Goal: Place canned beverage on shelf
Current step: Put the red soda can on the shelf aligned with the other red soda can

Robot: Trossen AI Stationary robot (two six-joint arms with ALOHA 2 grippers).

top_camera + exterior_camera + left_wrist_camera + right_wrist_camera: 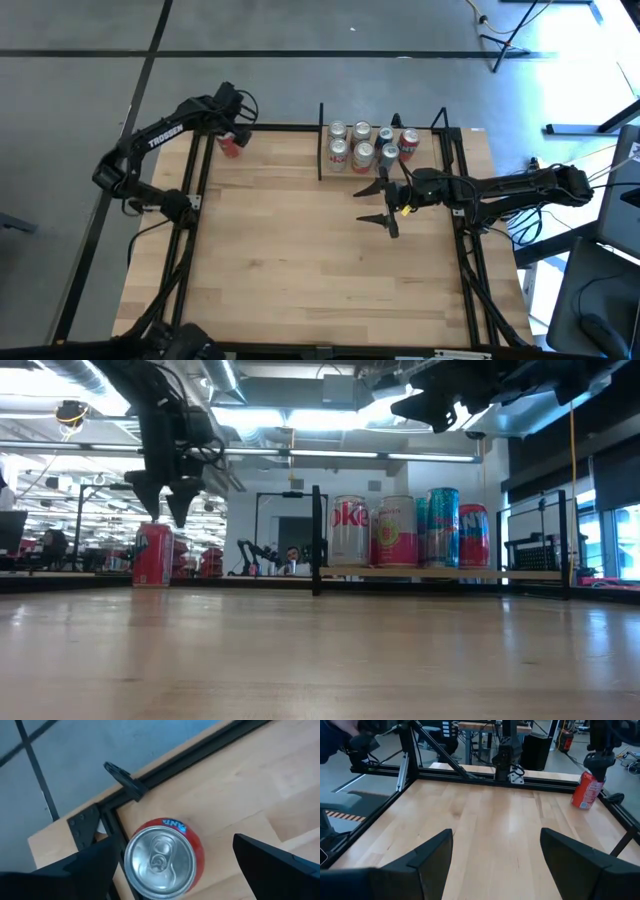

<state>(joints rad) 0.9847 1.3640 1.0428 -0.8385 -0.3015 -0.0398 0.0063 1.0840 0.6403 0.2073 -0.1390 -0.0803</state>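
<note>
Red can [231, 146] half hidden from overhead, left arm's wrist covers most of it. Label cut off in wrist shot, only few letters readable. Can upright on tabletop [300, 260], far left corner, right by black frame rail. Left claw [167, 500] straight above can, fingers spread wide, tips just over lid, not touching. Shelf [440, 572] well apart, far edge middle, holds several cans [362, 145], back ones partly blocked. Right claw [385, 205] near front of shelf, spread, empty.
</note>
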